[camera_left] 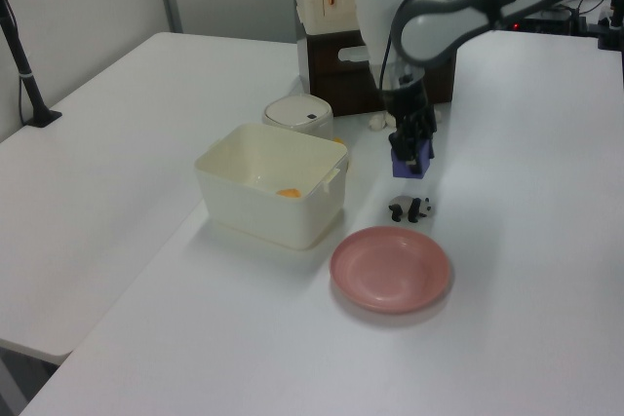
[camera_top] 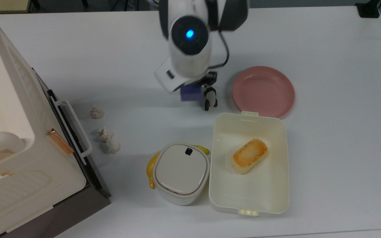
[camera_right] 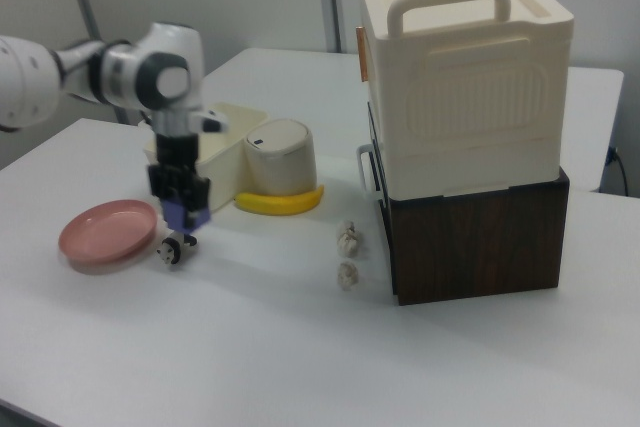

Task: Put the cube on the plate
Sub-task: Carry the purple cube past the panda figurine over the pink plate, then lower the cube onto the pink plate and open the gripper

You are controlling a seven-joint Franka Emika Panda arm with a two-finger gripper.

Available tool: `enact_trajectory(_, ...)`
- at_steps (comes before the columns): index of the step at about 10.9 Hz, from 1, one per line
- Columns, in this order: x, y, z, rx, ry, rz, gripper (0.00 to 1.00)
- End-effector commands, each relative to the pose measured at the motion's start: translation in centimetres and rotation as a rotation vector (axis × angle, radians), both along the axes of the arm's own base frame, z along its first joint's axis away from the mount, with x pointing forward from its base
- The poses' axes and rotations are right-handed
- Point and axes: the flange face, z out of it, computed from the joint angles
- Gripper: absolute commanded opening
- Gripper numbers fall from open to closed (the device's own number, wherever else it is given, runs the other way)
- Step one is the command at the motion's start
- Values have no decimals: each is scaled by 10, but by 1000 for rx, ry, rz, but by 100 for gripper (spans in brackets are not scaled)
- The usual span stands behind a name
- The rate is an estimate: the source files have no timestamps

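Left view shows the small matte periwinkle cube clamped between the black fingers of the two-finger gripper, lifted clear of the white table. Just below it stands a small black-and-white panda figurine. Near that, toward the left view's bottom, the round shallow pink plate lies bare beside the open cream rectangular lunch box.

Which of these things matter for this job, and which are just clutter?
In the job: cube, held in the claw; pink plate.

Just lying about: panda figurine, lunch box with bread, lidded pot, banana, three white lumps, cabinet.
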Motion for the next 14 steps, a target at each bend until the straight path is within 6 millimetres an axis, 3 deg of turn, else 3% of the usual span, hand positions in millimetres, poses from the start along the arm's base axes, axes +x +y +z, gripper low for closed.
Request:
enact_trajectory(1, -24, 64, 50, 40, -24, 104, 11)
enact_trajectory(3, -38, 112, 39, 36, -8, 133, 17)
enact_trajectory(4, -44, 138, 19, 9, 16, 115, 19)
enact_trajectory(6, -61, 187, -12, 2, 58, 106, 38)
enact_trajectory(8, -62, 213, -18, -31, -17, -43, 100)
enact_trajectory(12, -51, 196, 1, -47, -63, -77, 100)
enact_trajectory(14, -49, 154, 53, -46, -88, -39, 100)
